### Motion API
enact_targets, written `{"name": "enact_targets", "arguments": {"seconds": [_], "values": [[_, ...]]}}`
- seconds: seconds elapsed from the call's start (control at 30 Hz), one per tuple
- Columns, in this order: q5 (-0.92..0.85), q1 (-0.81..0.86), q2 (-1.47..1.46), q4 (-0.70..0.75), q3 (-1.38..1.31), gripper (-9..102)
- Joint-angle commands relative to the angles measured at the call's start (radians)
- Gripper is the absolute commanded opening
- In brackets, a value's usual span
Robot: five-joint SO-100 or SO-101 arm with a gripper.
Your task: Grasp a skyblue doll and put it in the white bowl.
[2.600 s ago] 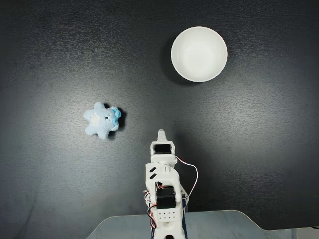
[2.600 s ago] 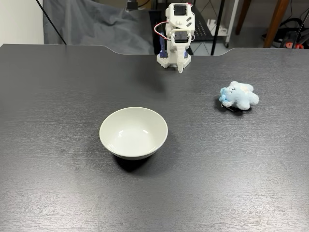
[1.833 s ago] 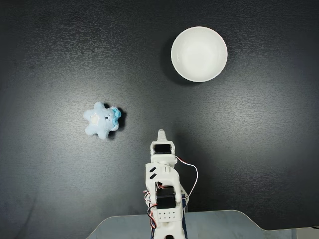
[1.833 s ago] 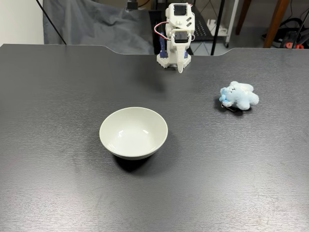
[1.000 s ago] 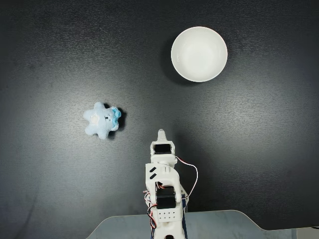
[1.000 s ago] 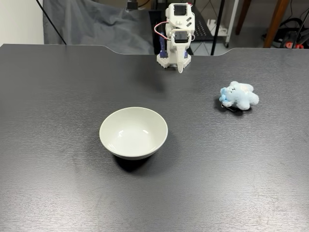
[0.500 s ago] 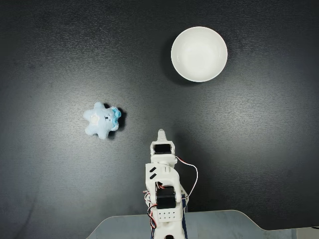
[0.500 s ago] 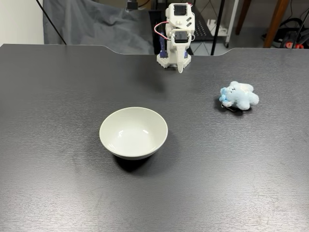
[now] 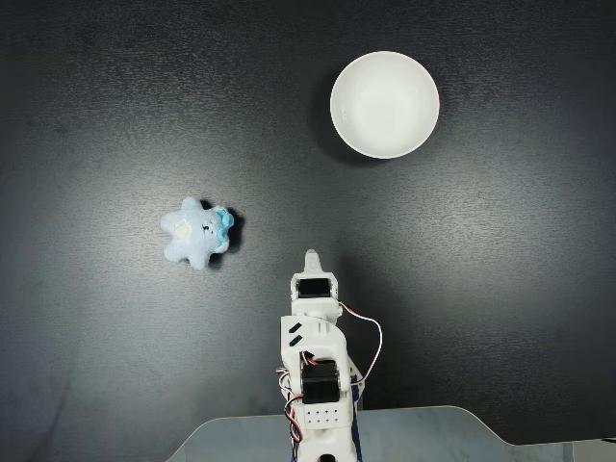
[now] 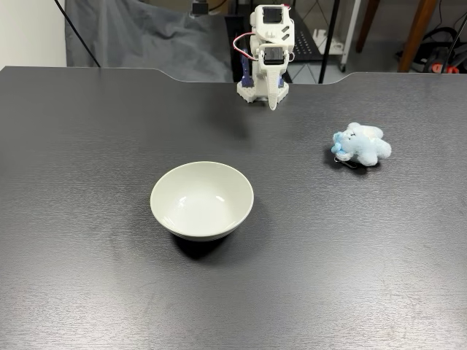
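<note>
The skyblue doll [image 9: 197,232] lies on the dark table, a pale blue star-shaped plush with a brighter blue bow; it also sits at the right [image 10: 360,144]. The white bowl [image 9: 384,104] stands apart from it and holds nothing, seen near the middle of the table [image 10: 202,200]. My white arm is folded at the table's edge. Its gripper [image 9: 311,258] points down at the tabletop, shut and holding nothing, well clear of both doll and bowl, and it hangs at the far edge [image 10: 273,104].
The black table [image 10: 87,277] spreads wide around the objects. Behind its far edge hang a grey cloth [image 10: 146,36] and several stand legs and cables [image 10: 336,33].
</note>
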Motion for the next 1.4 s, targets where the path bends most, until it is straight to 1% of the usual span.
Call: {"name": "enact_targets", "arguments": {"seconds": [0.0,0.67,0.77,0.93,1.03,1.17,1.23,1.3,1.37], "values": [[0.005,0.003,0.000,-0.018,-0.008,-1],[0.006,0.000,0.002,-0.035,-0.006,-1],[0.000,0.000,0.002,-0.121,-0.023,-1],[-0.002,-0.003,0.002,-0.360,-0.078,-1],[-0.002,-0.005,0.000,-0.420,-0.137,-1],[-0.002,-0.005,0.000,-0.416,-0.261,-1],[-0.002,-0.006,0.000,-0.383,-0.325,-1],[-0.002,-0.020,0.000,-0.302,-0.394,0],[0.002,-0.054,0.000,-0.175,-0.469,0]]}}
